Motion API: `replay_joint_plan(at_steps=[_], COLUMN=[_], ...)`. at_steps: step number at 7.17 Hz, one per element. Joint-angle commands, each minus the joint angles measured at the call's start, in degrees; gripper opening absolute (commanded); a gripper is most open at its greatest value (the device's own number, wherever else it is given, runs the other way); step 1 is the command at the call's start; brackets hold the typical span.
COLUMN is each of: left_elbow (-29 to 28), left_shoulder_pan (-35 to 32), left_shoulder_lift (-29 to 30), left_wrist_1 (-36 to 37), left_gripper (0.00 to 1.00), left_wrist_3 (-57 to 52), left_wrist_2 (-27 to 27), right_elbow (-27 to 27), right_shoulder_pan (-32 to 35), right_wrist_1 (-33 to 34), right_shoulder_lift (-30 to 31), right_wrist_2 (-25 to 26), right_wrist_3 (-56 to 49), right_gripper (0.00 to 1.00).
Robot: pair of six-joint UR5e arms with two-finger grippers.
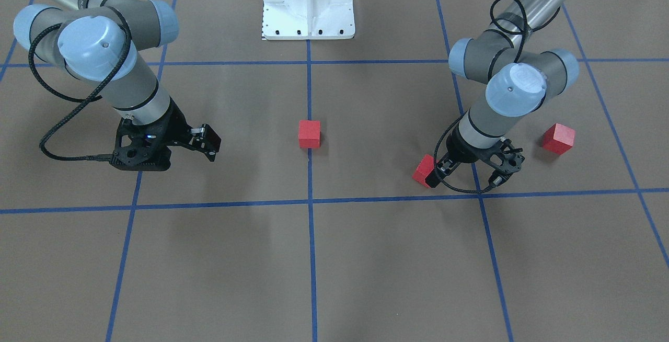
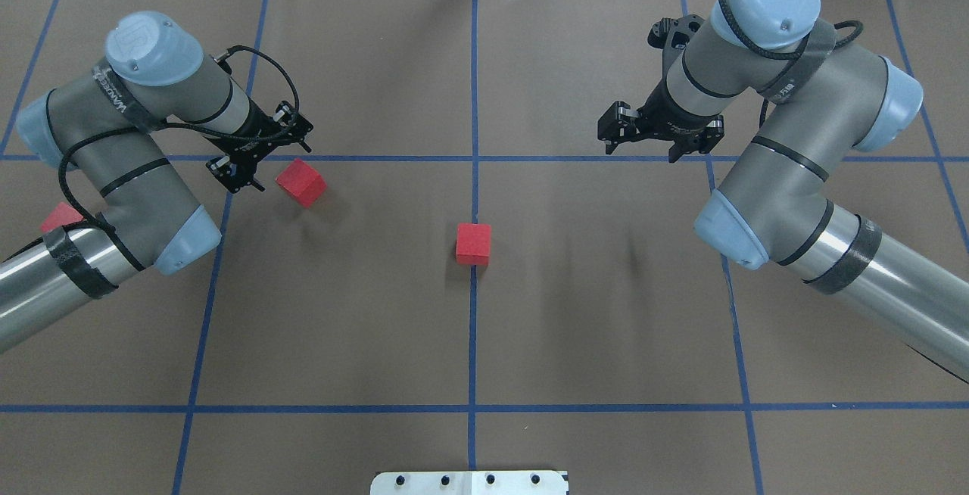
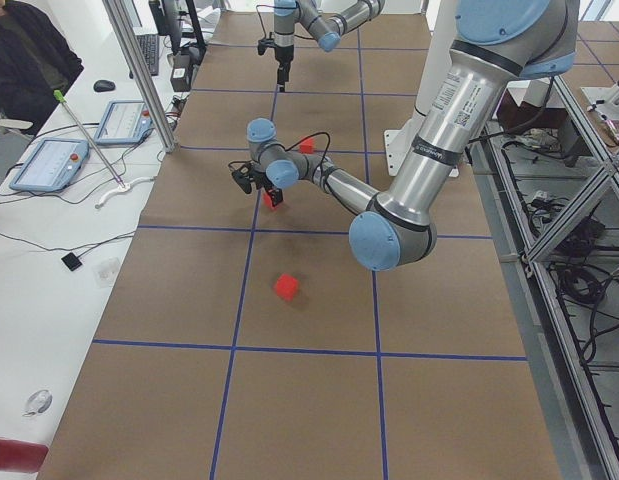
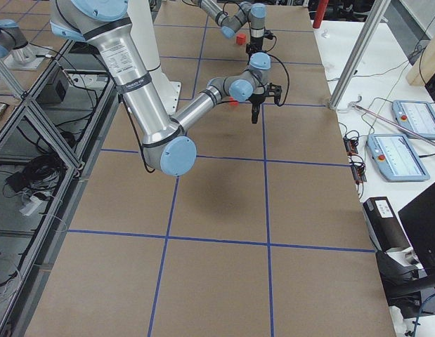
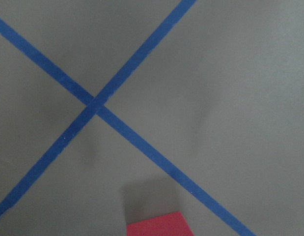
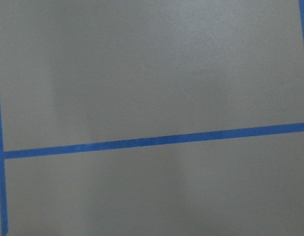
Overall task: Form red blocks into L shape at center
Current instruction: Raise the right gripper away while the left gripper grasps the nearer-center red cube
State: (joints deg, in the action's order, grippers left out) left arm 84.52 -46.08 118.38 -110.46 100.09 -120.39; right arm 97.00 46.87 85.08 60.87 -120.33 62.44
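Currently placed: one red block [image 2: 473, 244] is set on the centre line [image 2: 472, 328] of the counter [image 2: 590, 313].
Step in hand: judged to be fetching of the second block [image 2: 301, 182], found just beside the left gripper [image 2: 261, 150], whose jaws are held apart, empty.
Right gripper [image 2: 655, 138]: spread, empty, farther off.
Next move: the left gripper must be centred over that block, lowered, closed.
Views: the third block [image 1: 558, 138] is shown whole from the front, half hidden overhead by the left arm [image 2: 129, 139].
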Motion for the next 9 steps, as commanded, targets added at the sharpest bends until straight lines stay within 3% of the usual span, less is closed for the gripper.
replay_joint_plan(at_steps=[1,2,3,4,5,7,9], left_elbow=[-0.3,-0.8,-1.4,-1.3,-1.4,-4.8,-13.5], left_shoulder_pan=[1.2,1.6,2.3,2.4,2.5,2.5,4.6], left_shoulder_lift=[0.3,0.3,0.4,0.6,0.8,10.2,22.9], left_wrist_1=[0.1,0.1,0.0,0.0,-0.2,2.2,5.9], left_gripper=[1.00,0.99,0.92,0.33,0.00,0.00,0.00], left_wrist_3=[1.2,1.2,1.2,4.0,4.4,2.8,-9.9], left_wrist_2=[0.5,0.6,0.9,1.2,1.1,0.4,1.1], right_elbow=[-0.1,-0.1,-0.1,-0.1,-0.1,-0.1,-0.1], right_shoulder_pan=[0.1,0.1,0.1,0.1,0.1,0.4,1.4], right_wrist_1=[0.0,0.0,0.0,0.0,0.0,0.0,0.0], right_shoulder_lift=[0.4,0.4,0.6,0.6,0.6,0.6,1.3], right_wrist_2=[0.0,0.0,0.0,0.0,0.1,0.1,0.0], right_wrist_3=[-0.2,-0.2,-0.3,-0.2,-0.3,-0.3,-1.0], right_gripper=[0.99,0.99,0.99,0.99,0.99,0.99,0.99])
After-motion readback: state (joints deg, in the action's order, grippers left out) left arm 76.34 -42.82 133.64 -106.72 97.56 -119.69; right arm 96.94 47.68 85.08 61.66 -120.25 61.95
